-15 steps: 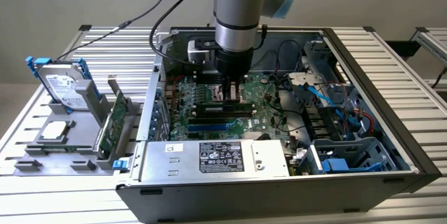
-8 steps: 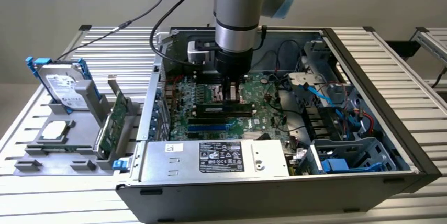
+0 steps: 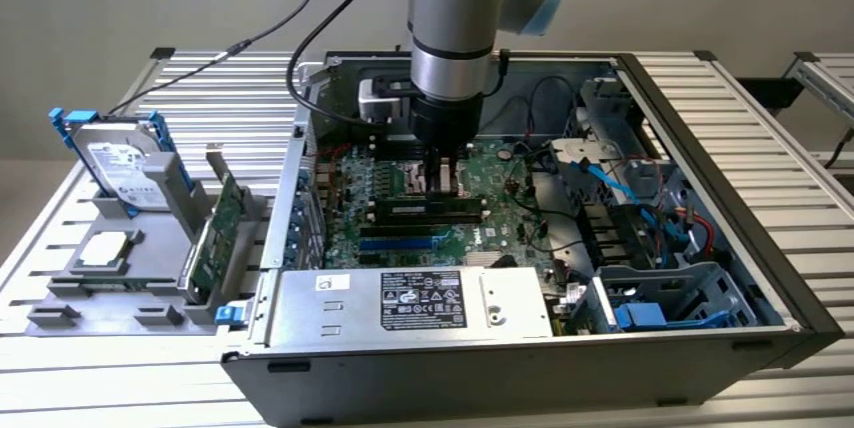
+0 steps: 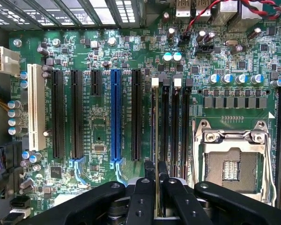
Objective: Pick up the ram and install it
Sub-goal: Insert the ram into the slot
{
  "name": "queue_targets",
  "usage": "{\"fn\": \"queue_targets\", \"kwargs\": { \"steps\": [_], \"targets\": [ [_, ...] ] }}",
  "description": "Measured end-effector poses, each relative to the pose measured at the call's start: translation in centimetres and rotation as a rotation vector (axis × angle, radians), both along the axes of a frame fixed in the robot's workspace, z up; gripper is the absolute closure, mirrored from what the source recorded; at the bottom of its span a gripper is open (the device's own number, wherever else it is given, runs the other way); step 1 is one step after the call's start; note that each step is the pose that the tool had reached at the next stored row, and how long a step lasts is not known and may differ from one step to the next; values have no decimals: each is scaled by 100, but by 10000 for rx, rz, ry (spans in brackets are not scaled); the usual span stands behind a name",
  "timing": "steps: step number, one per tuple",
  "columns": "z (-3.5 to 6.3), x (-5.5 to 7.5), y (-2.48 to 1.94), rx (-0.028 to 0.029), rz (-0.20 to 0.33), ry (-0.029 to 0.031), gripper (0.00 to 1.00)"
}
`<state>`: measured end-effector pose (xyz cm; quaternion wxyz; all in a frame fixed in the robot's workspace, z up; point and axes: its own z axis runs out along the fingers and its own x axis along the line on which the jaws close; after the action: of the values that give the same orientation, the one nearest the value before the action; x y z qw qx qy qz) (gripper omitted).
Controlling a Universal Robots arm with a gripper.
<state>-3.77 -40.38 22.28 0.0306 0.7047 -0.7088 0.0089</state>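
Over one motherboard point(image 4: 98, 126) with four memory slots point(image 4: 176, 122), one end effector point(image 4: 156, 169) pinching one ram point(image 4: 157, 199) edge-on

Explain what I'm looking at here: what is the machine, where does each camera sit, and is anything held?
The machine is one robot arm reaching down into an open computer case that lies on a slatted metal table. The exterior view comes from a camera off the arm, looking down on everything. The wrist view comes from a camera on the wrist, looking past the tool at the motherboard. The tool's two black fingers are shut on the ram, a thin stick seen edge-on, above the long memory slots and running the same way. On the exterior view's left, a grey rack holds a hard drive and a green card.
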Motion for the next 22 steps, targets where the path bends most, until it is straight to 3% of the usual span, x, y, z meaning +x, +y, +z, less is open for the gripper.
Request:
{"fn": "queue_targets", "kwargs": {
  "steps": [22],
  "targets": [
    [-55, 0, 19, -41, 35, 2, 86]
  ]
}}
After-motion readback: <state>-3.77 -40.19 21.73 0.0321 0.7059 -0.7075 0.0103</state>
